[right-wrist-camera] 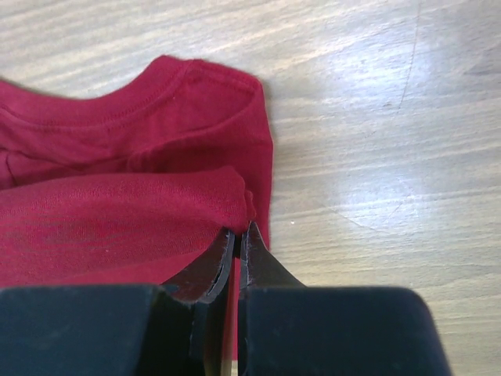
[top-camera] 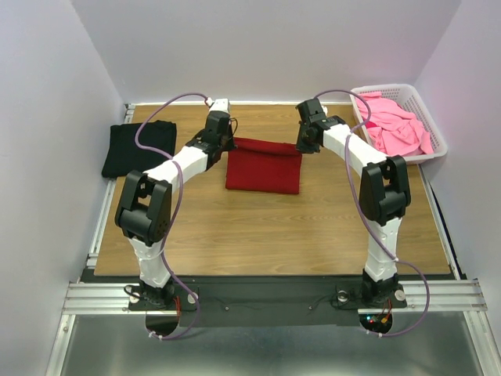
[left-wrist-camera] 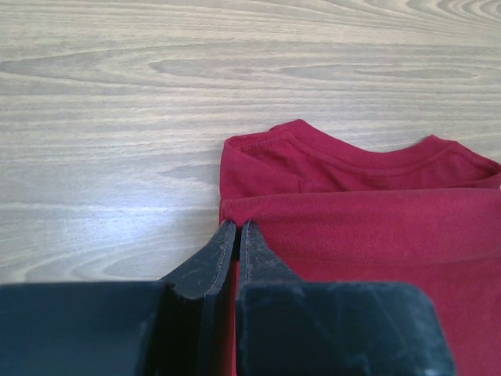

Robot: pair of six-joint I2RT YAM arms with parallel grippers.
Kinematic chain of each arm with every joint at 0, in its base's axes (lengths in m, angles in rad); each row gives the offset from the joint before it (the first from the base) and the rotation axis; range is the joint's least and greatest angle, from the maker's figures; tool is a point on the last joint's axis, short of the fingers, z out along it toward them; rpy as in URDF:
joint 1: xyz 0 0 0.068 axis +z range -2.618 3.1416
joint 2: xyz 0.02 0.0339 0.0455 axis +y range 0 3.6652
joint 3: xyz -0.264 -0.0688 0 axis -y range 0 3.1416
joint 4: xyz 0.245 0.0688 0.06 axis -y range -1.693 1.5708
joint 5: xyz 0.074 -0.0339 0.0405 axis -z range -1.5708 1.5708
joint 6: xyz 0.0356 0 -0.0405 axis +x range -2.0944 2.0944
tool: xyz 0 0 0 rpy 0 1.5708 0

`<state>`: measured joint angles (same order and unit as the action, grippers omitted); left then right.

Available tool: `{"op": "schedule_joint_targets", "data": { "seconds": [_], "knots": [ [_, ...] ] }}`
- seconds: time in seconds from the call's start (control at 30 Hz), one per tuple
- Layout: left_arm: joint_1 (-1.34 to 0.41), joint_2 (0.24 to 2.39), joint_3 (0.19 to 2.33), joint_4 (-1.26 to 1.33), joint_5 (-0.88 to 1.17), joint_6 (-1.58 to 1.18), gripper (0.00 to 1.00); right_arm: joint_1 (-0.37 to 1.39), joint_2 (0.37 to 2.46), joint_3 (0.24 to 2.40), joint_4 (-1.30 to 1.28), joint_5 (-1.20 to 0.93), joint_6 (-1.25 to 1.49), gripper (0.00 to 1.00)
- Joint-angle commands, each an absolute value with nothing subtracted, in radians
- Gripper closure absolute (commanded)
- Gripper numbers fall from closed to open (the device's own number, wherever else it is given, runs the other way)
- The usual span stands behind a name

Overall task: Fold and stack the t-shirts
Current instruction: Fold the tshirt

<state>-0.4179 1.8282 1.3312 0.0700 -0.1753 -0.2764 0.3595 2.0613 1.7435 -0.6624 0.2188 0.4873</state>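
Note:
The dark red t-shirt (top-camera: 264, 166) lies folded in the middle of the table, its collar end toward the back. My left gripper (top-camera: 223, 142) is shut on its far-left corner; in the left wrist view the fingertips (left-wrist-camera: 238, 227) pinch the folded-over edge of the red shirt (left-wrist-camera: 368, 211). My right gripper (top-camera: 301, 144) is shut on the far-right corner; in the right wrist view the tips (right-wrist-camera: 240, 232) pinch the top layer of the red shirt (right-wrist-camera: 125, 211) over the collar. A folded black t-shirt (top-camera: 139, 148) lies at the far left. Bright pink t-shirts (top-camera: 395, 125) fill the basket.
A white lattice basket (top-camera: 436, 135) stands at the back right corner. The wooden table (top-camera: 266, 235) runs toward me in front of the red shirt. Grey walls close in the back and both sides.

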Motion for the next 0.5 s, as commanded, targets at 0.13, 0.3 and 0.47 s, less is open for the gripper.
{"op": "schedule_joint_targets", "data": {
  "seconds": [0.13, 0.3, 0.47],
  "knots": [
    [-0.388, 1.859, 1.347, 0.133, -0.226, -0.239, 1.00, 0.327, 1.977, 1.710, -0.627, 0.382, 0.518, 0.99],
    [-0.387, 1.907, 1.354, 0.160, -0.195, -0.224, 1.00, 0.324, 1.994, 1.687, -0.618, 0.391, 0.532, 0.99],
    [-0.387, 1.956, 1.379, 0.167, -0.170, -0.207, 1.00, 0.314, 2.029, 1.658, -0.589, 0.399, 0.560, 0.99]
  ]
}}
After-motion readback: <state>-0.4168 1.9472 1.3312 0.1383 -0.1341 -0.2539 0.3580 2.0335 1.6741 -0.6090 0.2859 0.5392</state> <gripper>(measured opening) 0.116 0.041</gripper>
